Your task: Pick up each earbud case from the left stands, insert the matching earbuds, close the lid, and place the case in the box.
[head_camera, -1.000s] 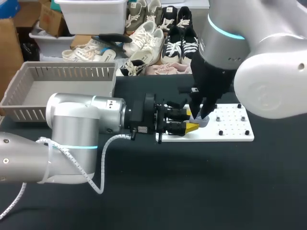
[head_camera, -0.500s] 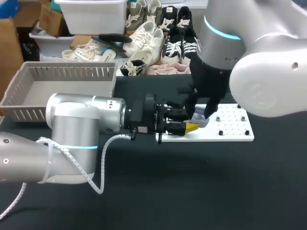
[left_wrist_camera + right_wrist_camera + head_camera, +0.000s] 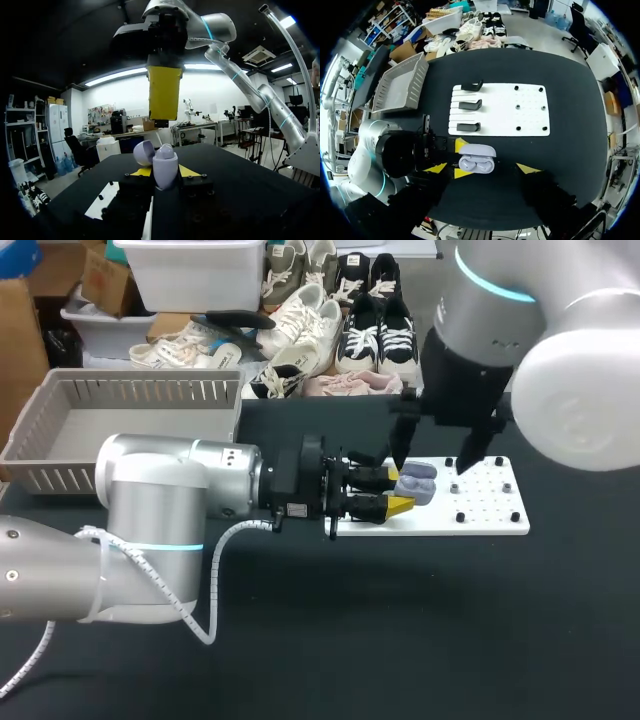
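Left gripper (image 3: 396, 490) is clamped on the lavender earbud case (image 3: 417, 483), one yellow tip on each side, holding it just above the near edge of the white board (image 3: 480, 515). The lid (image 3: 144, 152) is flipped open. Right gripper (image 3: 432, 462) hangs right above the case with its fingers spread wide and nothing in them.

Hard to make out: from the head view the left tips are half buried behind the case and the gripper body, and only one of the stands shows there. In the right wrist view there are two rounded shapes inside the case, but I can't tell if they're seated properly.

Versus a second ago, the right gripper was down at the case with its fingers on it; it has since lifted clear. The left arm hasn't budged.

Only the right wrist view looks down into the open case and shows the three black stands (image 3: 470, 105) on the board, with the grey box (image 3: 400, 85) beyond. The left wrist view just gets the case side-on with one yellow right finger overhead.
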Motion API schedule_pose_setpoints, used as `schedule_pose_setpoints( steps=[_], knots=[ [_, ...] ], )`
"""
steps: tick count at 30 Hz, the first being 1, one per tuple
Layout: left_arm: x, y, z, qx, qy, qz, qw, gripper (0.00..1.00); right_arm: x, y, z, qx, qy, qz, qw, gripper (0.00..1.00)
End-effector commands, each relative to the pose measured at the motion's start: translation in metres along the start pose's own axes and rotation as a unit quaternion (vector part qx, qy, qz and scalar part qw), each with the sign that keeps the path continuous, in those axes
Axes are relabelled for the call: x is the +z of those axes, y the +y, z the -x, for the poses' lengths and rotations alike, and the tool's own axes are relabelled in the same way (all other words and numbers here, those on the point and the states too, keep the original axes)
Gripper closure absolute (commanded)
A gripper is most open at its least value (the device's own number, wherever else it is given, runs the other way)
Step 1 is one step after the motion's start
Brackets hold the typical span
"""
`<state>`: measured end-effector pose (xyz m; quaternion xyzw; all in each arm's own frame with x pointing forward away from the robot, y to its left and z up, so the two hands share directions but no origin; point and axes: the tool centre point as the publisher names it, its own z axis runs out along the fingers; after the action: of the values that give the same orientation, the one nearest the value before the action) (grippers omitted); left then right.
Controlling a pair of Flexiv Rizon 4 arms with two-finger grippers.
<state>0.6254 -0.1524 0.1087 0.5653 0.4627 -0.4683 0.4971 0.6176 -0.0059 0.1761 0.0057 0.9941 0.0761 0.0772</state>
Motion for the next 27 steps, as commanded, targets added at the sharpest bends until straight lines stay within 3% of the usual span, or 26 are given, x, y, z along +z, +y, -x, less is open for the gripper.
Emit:
schedule_pose_setpoints(
  steps=[1,15,27],
  knots=[
    [0.000,-0.001,0.000,0.001,0.000,0.002,1.000,1.00,0.003,-0.007,0.007,0.031,-0.012,-0.002,0.999,0.00],
    [0.000,-0.001,0.000,0.001,0.000,0.002,1.000,1.00,0.022,-0.026,0.045,0.097,0.004,-0.028,0.995,0.00],
    [0.000,-0.001,0.000,0.001,0.000,0.002,1.000,1.00,0.032,-0.037,0.025,0.096,0.026,-0.042,0.994,0.00]
  ],
)
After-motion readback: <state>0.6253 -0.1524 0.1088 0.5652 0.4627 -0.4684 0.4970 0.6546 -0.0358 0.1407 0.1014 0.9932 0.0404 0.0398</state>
